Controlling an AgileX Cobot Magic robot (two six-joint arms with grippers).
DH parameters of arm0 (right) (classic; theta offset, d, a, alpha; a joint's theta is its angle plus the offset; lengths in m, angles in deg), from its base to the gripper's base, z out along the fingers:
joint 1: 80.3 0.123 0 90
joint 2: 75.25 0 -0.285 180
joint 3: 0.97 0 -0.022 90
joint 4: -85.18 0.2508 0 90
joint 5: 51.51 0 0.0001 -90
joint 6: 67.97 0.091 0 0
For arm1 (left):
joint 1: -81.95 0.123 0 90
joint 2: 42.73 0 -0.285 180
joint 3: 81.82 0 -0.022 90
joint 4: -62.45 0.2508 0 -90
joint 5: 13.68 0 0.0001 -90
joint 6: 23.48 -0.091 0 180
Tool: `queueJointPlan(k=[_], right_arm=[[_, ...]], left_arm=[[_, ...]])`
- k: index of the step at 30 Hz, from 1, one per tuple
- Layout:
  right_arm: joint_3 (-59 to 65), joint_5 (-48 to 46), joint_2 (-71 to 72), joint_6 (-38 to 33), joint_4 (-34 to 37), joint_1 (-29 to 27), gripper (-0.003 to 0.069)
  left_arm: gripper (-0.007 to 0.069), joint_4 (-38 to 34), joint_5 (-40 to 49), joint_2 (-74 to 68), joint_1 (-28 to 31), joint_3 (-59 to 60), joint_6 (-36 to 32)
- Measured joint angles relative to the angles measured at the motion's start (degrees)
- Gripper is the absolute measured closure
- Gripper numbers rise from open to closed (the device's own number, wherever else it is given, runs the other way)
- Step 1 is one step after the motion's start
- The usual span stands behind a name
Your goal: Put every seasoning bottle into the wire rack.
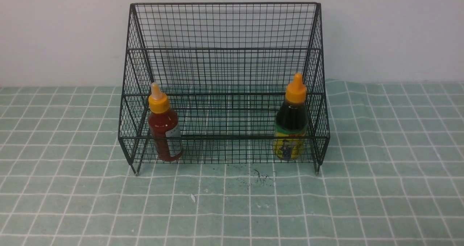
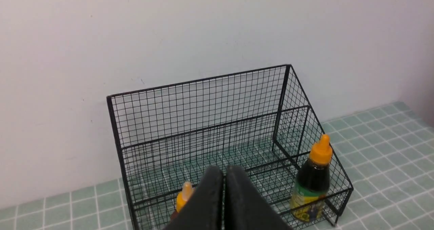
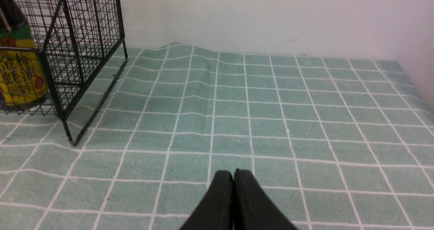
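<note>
One green checked cloth, seemingly wrinkled.

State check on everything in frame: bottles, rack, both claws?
Red sauce squeeze bottle: upright, lower tier, rack's left end.
Dark sauce squeeze bottle: upright, lower tier, right end.
Black wire-mesh rack: standing, upper tier empty.
Left claw: shut, empty.
Right claw: shut, empty.

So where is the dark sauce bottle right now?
In the front view, the dark sauce bottle with the orange nozzle cap stands upright in the right end of the black wire-mesh rack's lower front tier.
</note>
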Motion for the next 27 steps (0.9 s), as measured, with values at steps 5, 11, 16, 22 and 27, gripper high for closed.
queueJointPlan(k=[5, 11, 16, 22, 27], right_arm=[[0.0, 0.0, 0.0, 0.0, 0.0, 0.0, 0.0671], [0.0, 0.0, 0.0, 0.0, 0.0, 0.0, 0.0671], [0.0, 0.0, 0.0, 0.0, 0.0, 0.0, 0.0671], [0.0, 0.0, 0.0, 0.0, 0.0, 0.0, 0.0671], [0.0, 0.0, 0.0, 0.0, 0.0, 0.0, 0.0671]], left_arm=[[0.0631, -4.4, -3.8, 10.9, 0.0, 14.1, 0.0], [0.0631, -9.5, -3.9, 18.3, 0.0, 23.8, 0.1], [0.0631, -10.1, -3.8, 20.1, 0.0, 27.5, -0.7], [0.0631, -9.1, -4.4, 20.1, 0.0, 27.8, -9.8], [0.0631, -4.2, -8.2, 22.4, 0.0, 30.2, -13.6]])
